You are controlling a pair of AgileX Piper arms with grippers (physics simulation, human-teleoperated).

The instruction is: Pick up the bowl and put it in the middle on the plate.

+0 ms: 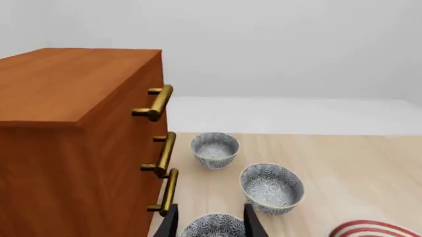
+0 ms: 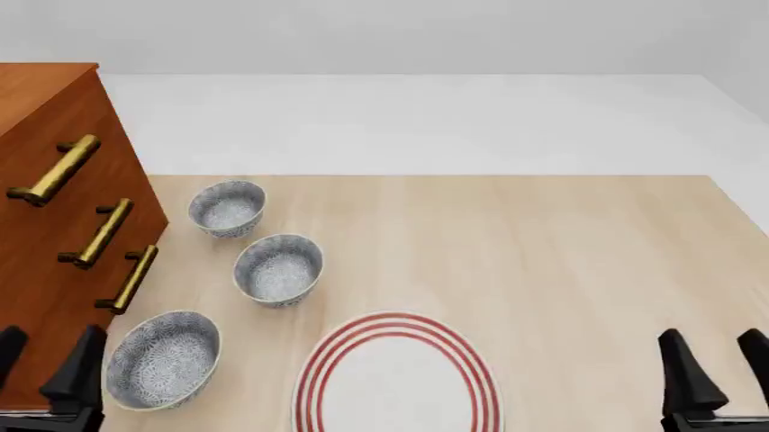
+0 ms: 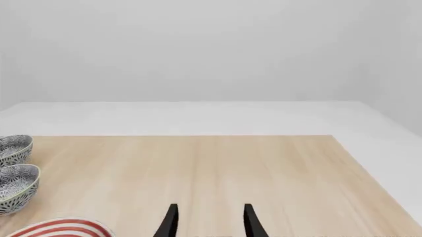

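Step in hand: reaching for the bowl; nothing is lifted yet.
Left gripper (image 2: 43,364): fingers spread wide and empty, at the near left edge of the table, just beside the nearest bowl.
Right gripper (image 2: 721,371): fingers also spread wide and empty, near the right edge, well apart from every dish.
Bowl (image 2: 162,358): judged to be the nearest of three look-alikes, since the left wrist view shows it between the open fingers. It sits upright on the wooden table (image 2: 541,270), near the cabinet (image 2: 49,225) and left of the plate.
Bowl's look: round and deep, white, with a dense blue-grey speckled floral pattern inside and out.
Other bowls (image 2: 279,268): two similar ones stand farther back, in a row slanting toward the cabinet.
Plate (image 2: 397,378): large, flat, white with red rings, empty, at the near middle of the table.
How to do it well: bring one finger inside the rim and one outside, close firmly on the wall, and lift straight up. Keep clear of the cabinet's brass handles (image 2: 126,279), then set the bowl down at the centre of the rings.
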